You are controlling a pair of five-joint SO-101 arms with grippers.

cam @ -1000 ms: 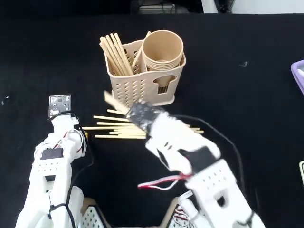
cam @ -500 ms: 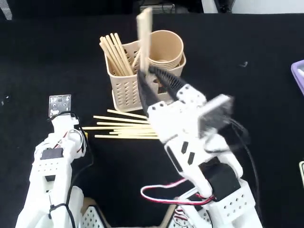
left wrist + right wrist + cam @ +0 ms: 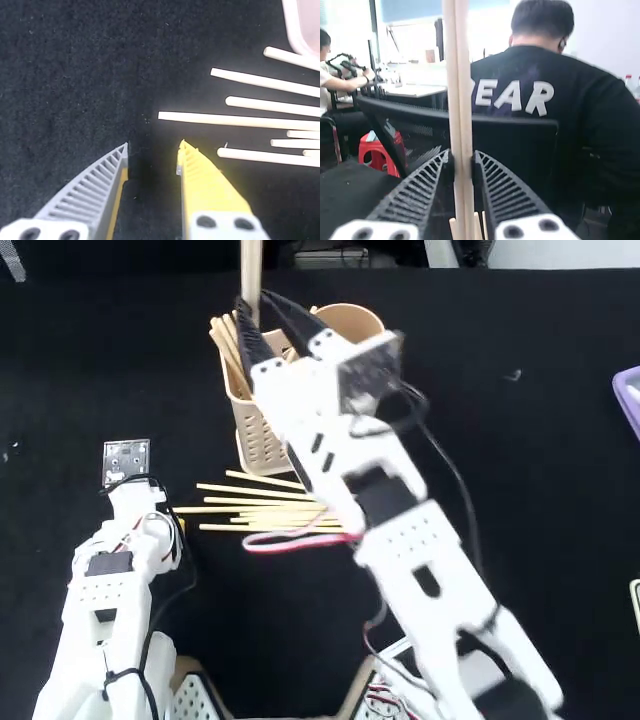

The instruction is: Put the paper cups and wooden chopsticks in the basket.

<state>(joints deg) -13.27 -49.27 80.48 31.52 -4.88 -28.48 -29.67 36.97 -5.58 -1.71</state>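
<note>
A beige slotted basket (image 3: 262, 436) stands at the back middle of the black table. It holds several wooden chopsticks (image 3: 226, 348) in its left part and stacked paper cups (image 3: 352, 320) in its right part. My right gripper (image 3: 262, 320) hangs over the basket, shut on a pair of wooden chopsticks (image 3: 459, 100) that stand upright (image 3: 251, 270). Several more chopsticks (image 3: 250, 508) lie flat on the table in front of the basket. My left gripper (image 3: 152, 152) is open just above the table, close to the ends of those loose chopsticks (image 3: 235, 119).
A small camera board sits at the left on my left arm. A purple object (image 3: 628, 390) sits at the right edge. The right arm stretches across the middle of the table, above the loose chopsticks.
My right gripper has risen from the loose chopsticks and swung back and left over the basket, carrying the pair upright. The left arm has not moved.
</note>
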